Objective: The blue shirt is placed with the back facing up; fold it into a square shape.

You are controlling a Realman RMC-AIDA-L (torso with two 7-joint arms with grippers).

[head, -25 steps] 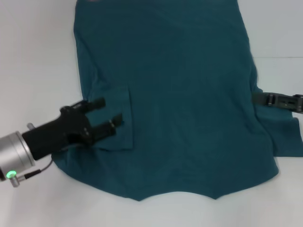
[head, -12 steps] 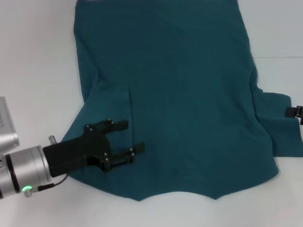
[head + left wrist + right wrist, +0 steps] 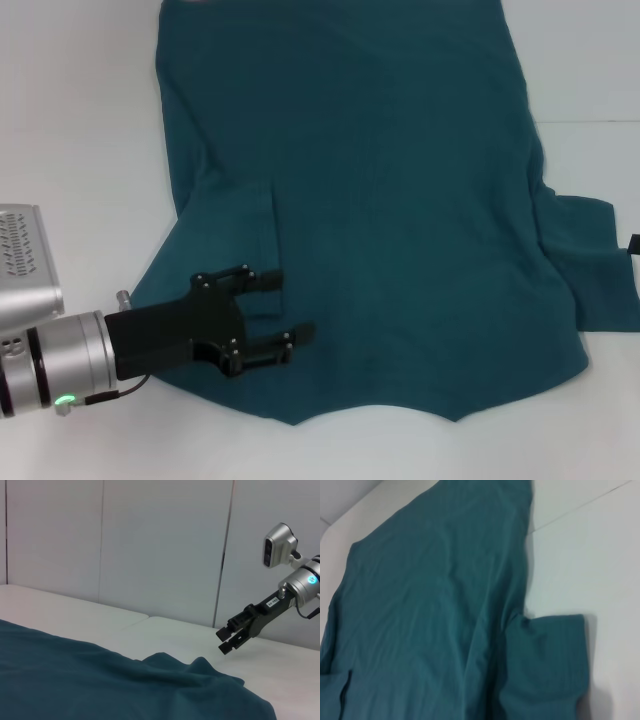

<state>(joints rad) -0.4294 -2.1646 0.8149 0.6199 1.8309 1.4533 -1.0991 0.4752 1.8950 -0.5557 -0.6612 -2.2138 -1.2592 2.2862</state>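
— left gripper (image 3: 300, 305) first: where is it?

— low on the left in the head view, reaching in over the near left part of the blue shirt (image 3: 390, 200); its two black fingers (image 3: 262, 278) are spread apart with nothing between them; it sits just below the small folded flap of cloth (the tucked-in left sleeve, by the look of it).

— and the shirt itself?

— spread flat on the white table (image 3: 70, 120), plain side up, no lettering showing; the neck end lies nearest the robot; the right sleeve (image 3: 590, 265) sticks out flat at the right edge.

— right gripper (image 3: 227, 639)?

— only the left wrist view shows it clearly; it hangs in the air above the table, past the sleeve, well off the cloth; its fingers are wide apart and hold nothing.
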